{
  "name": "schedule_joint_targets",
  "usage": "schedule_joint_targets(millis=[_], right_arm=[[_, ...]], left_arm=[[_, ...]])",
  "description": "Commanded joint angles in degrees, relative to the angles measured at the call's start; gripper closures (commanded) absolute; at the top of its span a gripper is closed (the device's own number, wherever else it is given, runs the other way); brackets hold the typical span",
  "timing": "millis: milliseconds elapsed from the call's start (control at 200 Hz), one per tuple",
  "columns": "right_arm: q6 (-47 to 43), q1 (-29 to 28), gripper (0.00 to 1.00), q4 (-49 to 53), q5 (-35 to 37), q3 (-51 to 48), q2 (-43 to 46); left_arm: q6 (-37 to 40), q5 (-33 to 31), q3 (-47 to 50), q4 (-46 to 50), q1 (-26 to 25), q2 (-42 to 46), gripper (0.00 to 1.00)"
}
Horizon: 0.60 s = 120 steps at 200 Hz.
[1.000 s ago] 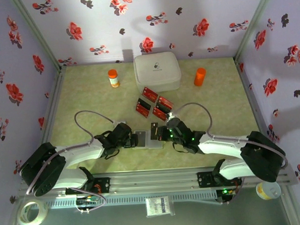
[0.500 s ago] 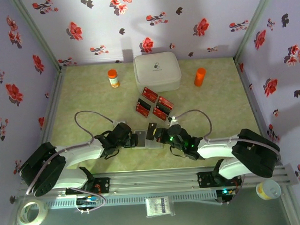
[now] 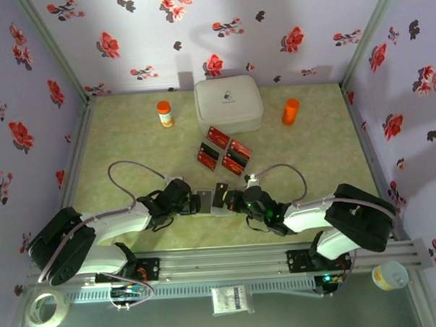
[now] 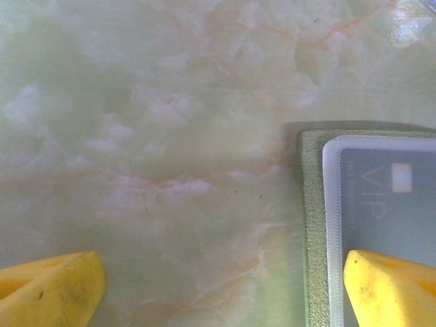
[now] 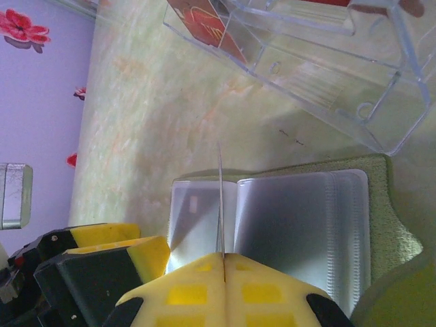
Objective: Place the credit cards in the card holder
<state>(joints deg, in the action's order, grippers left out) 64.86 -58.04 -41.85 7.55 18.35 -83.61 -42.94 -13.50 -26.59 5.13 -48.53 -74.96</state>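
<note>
The card holder (image 3: 207, 202) lies open on the table, olive-green rim (image 4: 312, 225) around pale clear sleeves (image 5: 300, 218). My left gripper (image 3: 195, 202) is open, and one yellow fingertip (image 4: 392, 286) rests on the holder's left page, over a grey card in its sleeve. The rest of the left gripper (image 4: 218, 286) spans bare table. My right gripper (image 5: 223, 262) is shut on a dark credit card (image 3: 221, 194), seen edge-on (image 5: 220, 197) standing over the holder by the fold. Several red credit cards (image 3: 224, 150) lie behind the holder.
A clear plastic tray (image 5: 320, 75) holds the red cards. Behind it stand a large white rounded case (image 3: 228, 103), a white-labelled bottle with an orange cap (image 3: 164, 113) and an orange cylinder (image 3: 291, 111). Flowered walls close in the table on three sides.
My right gripper has moved slightly lower and nearer with the dark card, bringing it over the open holder. The left gripper has stayed put.
</note>
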Motion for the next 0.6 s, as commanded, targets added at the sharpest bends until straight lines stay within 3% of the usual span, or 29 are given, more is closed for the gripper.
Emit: schedule_joint_targets(millis=[0,595], right_arm=[[1.4,-0.61,1.0,-3.08,1.32,-0.98,-0.93],[3.05,-0.88,1.0,-4.99,0.96,-1.81,-3.35]], left_arm=[[-1.79,5.76,3.03,0.41,-0.16,-2.84,0.07],[-1.12,5.67,0.39,3.75,-0.25,1.12,0.06]])
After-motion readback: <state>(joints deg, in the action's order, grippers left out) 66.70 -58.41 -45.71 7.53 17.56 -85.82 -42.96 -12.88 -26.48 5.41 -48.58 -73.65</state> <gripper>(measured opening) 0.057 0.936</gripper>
